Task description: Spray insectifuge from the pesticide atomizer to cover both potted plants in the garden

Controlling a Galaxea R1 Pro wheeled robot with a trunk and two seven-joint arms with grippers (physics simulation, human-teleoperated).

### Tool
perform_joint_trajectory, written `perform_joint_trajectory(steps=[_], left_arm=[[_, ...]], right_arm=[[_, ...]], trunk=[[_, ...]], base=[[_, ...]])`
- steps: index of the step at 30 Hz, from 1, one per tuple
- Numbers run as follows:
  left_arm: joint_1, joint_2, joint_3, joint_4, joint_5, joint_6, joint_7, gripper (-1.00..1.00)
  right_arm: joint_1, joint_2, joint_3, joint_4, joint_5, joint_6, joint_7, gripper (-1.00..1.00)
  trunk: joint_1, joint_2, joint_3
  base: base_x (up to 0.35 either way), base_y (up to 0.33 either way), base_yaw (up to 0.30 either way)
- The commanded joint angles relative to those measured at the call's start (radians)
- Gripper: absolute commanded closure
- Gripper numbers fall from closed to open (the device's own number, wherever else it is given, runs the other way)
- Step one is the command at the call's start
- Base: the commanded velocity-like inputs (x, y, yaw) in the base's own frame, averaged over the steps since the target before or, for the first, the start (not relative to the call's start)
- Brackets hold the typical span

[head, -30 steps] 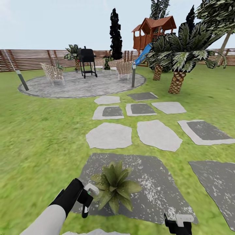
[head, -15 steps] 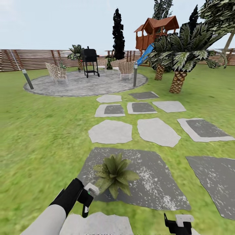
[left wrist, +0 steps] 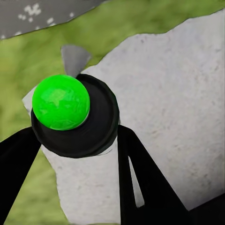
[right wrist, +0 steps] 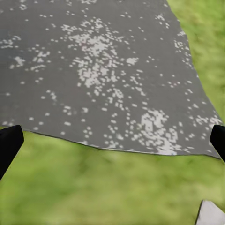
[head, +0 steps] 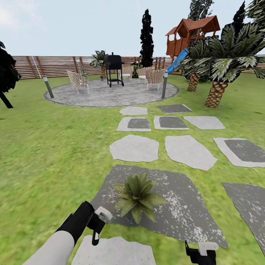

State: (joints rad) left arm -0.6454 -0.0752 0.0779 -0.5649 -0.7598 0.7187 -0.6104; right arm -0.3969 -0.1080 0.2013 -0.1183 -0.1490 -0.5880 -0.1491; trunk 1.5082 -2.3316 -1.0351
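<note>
The lawn (head: 48, 147) is spreading across the garden, with a brown slatted fence (head: 44, 66) running along its far edge. A round paved patio (head: 110, 94) is lying before the fence, carrying woven chairs (head: 78, 81) and a black grill (head: 114, 68), with grey lamp posts (head: 48, 87) standing at its rim. To the right, palm trees (head: 221, 70) are rising in front of a red wooden playhouse (head: 191, 35) with a blue slide. Pale stepping stones (head: 134, 148) are leading from the patio toward the robot, ending at a large dark speckled slab (head: 176, 206). One potted plant (head: 138, 197), a low rosette of pointed green leaves, is sitting on the near left part of that slab. The left arm (head: 62, 239) is reaching forward, its pincer (head: 96, 224) gripping the spray bottle (head: 103, 214), just beside the plant's nearest leaves, a little left of them. In the left wrist view the bottle (left wrist: 75, 115) is showing as a dark round body with a bright green ball, clamped between the black fingers (left wrist: 140, 178) above a pale stone. The right pincer (head: 201, 252) is hanging low at the near right; in the right wrist view its fingertips (right wrist: 9, 143) are standing wide apart, holding nothing, over the dark slab's edge and grass.
</note>
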Motion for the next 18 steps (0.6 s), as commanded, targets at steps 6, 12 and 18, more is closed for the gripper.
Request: perform_joint_trajectory(steps=[6, 12, 18], left_arm=[[0.0, -0.001, 0.008, -0.003, -0.011, 0.002, -0.009, 1.0], [0.0, 0.0, 0.006, -0.004, -0.013, 0.001, -0.009, 1.0], [0.0, 0.0, 0.008, -0.004, -0.013, 0.001, -0.008, 1.0]], right_arm=[[0.0, -0.001, 0.009, 0.0, -0.009, -0.003, -0.003, -1.0], [0.0, 0.0, 0.009, 0.0, -0.009, -0.003, -0.003, -1.0], [0.0, 0.001, 0.009, 0.0, -0.009, -0.003, -0.003, -1.0]], trunk=[[0.0, 0.0, -0.001], [0.0, 0.0, -0.001], [0.0, 0.0, -0.001]], base=[[0.0, -0.22, 0.002], [0.024, -0.24, 0.022], [0.184, -0.136, 0.239]])
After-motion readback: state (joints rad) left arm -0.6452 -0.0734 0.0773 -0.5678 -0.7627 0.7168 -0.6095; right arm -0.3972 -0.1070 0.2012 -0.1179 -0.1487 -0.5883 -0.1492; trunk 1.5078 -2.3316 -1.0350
